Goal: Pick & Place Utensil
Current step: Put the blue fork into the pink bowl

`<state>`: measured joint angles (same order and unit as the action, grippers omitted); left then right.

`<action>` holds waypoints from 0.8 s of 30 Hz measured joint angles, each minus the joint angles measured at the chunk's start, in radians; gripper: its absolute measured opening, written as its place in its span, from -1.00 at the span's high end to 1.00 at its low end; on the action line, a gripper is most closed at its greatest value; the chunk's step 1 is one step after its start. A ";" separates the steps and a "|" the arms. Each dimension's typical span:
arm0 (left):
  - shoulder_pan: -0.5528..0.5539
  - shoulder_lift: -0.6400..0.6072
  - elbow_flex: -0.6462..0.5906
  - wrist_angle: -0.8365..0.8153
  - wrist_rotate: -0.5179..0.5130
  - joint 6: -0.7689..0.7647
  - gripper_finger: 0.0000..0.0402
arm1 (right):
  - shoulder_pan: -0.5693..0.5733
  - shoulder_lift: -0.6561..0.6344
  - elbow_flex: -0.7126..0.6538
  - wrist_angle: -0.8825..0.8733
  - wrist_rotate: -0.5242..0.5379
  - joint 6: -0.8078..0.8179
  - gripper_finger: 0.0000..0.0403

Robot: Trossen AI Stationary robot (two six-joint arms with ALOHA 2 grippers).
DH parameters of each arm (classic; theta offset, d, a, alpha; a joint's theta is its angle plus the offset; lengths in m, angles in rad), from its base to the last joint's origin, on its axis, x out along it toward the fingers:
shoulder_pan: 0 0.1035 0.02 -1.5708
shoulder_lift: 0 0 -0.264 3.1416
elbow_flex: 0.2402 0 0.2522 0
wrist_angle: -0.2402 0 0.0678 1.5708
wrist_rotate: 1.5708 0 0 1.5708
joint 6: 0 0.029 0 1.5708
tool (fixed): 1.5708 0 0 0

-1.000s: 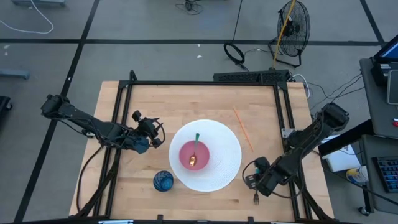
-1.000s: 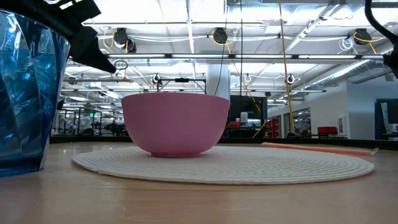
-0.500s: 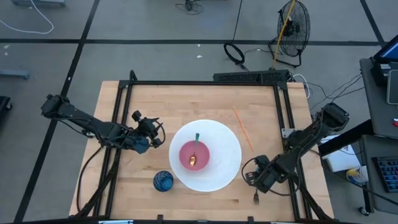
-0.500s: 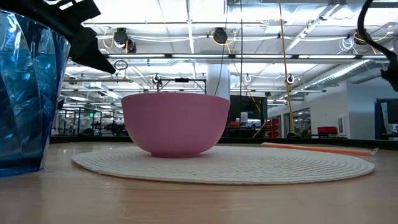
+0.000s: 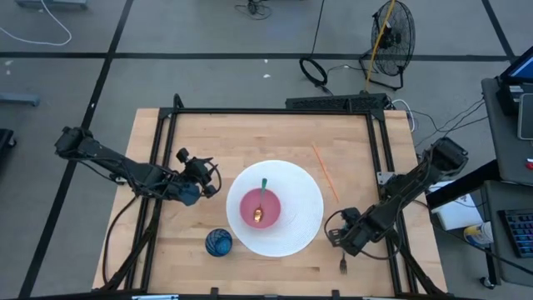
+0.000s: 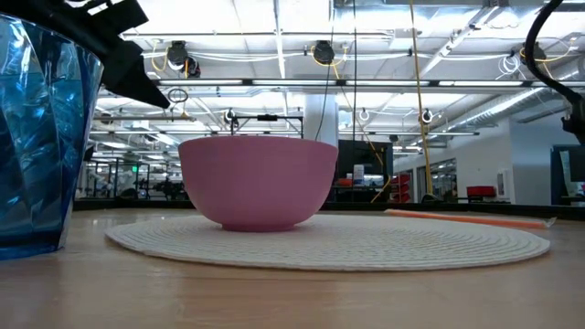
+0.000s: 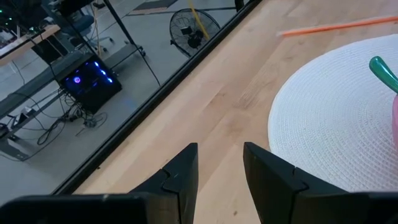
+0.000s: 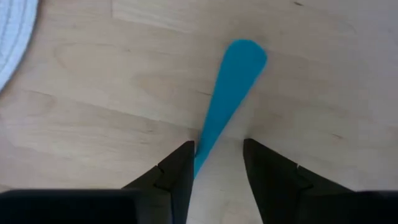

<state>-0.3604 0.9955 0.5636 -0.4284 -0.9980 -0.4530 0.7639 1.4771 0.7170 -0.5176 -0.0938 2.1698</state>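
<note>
A fork with a blue handle (image 8: 233,81) lies flat on the wood near the table's right near corner, and its tines (image 5: 342,266) show just nearer than my right gripper (image 5: 337,237). That gripper hangs over the handle, pointing down and open (image 8: 219,149), with the handle running in between its fingers. A pink bowl (image 5: 260,208) sits on a round white placemat (image 5: 304,196) and holds a green-handled spoon (image 5: 262,200). My left gripper (image 5: 208,177) waits open (image 7: 219,152) just left of the placemat. My right gripper comes at the fork from above, its fingers on either side of the blue handle's narrow part (image 8: 200,155). The handle runs up against the inner edge of one finger (image 8: 183,165); I cannot tell whether they touch. The fork rests flat on the table.
A blue cup (image 5: 219,242) stands at the near left of the placemat and fills the left of the low view (image 6: 37,137). An orange straw (image 5: 325,173) lies on the wood at the far right of the placemat. Black frame rails (image 5: 379,167) run along both table sides.
My right gripper has shifted a little toward the table's far and left side, so more of the fork shows nearer than it. The fork has stayed where it was. The left arm, bowl and spoon have kept still.
</note>
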 joint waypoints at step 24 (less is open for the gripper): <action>0.025 0.000 -0.001 -0.003 0.006 -0.014 0.33 | -0.011 0.063 -0.003 -0.096 -0.059 -0.121 0.96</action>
<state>-0.3351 0.9956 0.5629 -0.4316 -0.9924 -0.4673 0.7528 1.5398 0.7136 -0.6141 -0.1529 2.0486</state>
